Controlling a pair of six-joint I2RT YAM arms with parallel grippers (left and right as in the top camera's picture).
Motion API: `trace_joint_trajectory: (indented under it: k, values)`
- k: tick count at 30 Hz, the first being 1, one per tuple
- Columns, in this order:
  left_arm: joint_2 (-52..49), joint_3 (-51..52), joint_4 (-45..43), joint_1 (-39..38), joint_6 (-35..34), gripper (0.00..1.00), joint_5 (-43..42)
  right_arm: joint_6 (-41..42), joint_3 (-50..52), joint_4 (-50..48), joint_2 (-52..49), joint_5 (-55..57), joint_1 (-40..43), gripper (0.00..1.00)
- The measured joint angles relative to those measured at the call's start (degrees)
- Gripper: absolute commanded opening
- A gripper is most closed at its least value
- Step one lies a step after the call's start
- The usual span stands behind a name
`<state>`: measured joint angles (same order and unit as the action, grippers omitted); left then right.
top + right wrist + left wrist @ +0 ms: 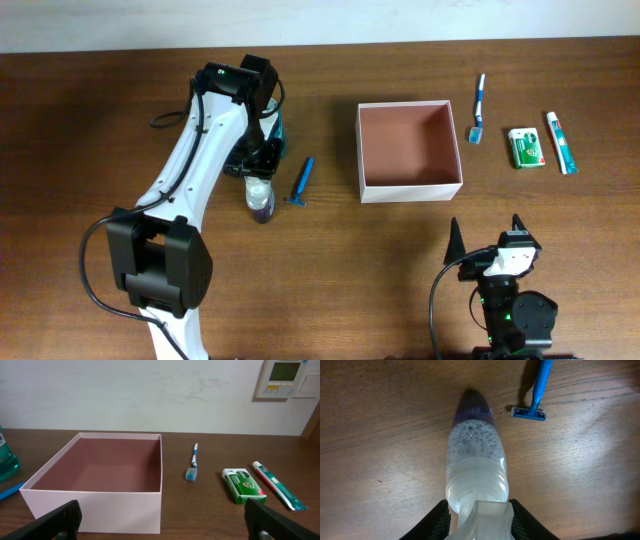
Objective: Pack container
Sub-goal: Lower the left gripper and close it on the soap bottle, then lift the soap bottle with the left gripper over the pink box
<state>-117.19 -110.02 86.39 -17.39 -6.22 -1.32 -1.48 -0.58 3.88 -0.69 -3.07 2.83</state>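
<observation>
Brown wood worktop (100, 120), and the container (409, 150) sits right of centre toward the far side, open side up with the reddish-brown floor showing. It's square, so there's no real long axis to speak of. Its white walls run pretty much parallel to the worktop edges.

The overhead is the only view with both arms in it. The right end effector (487, 225) is parked near the front edge, well apart from the container. The right wrist view shows its two dark fingers spread wide with nothing between them, so it's released. That low angle also gives you the container's near wall side-on, a wall panel (285, 380) up behind, and a sliver of a teal bottle (7, 457) at the left edge. To the right of the box it shows a toothbrush (193, 464), a green packet (243, 485) and a toothpaste tube (276, 485) lined up, all outside it.

The left wrist view gives the close-up you can't get from above. The left end effector (479, 512) has its fingers snug on either side of the cap end of a clear bottle (475, 460), clenched on it as far as I can see. Bubbly speckled liquid shows in the middle of the bottle, and the purple bottom points away from the camera. A blue razor (535, 390) lies just beside it, not touching. All that is well left of the container.
</observation>
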Motion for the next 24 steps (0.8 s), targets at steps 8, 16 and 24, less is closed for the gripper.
trace_joint_trajectory:
  k: [8, 16, 24]
  values:
    - [-0.15, 0.00, 2.12, 0.00, 0.00, 0.33, 0.00, 0.00, 0.00, 0.00, 0.00, 0.00, 0.00, 0.99]
    - [-0.46, -2.73, 4.28, 0.00, 0.00, 0.33, 0.02, -0.02, 0.00, 0.02, 0.00, 0.00, 0.00, 0.99]
    - [-0.48, -13.09, 6.21, 0.00, 0.00, 0.33, -0.17, -0.04, 0.00, 0.00, 0.00, 0.00, 0.00, 0.99]
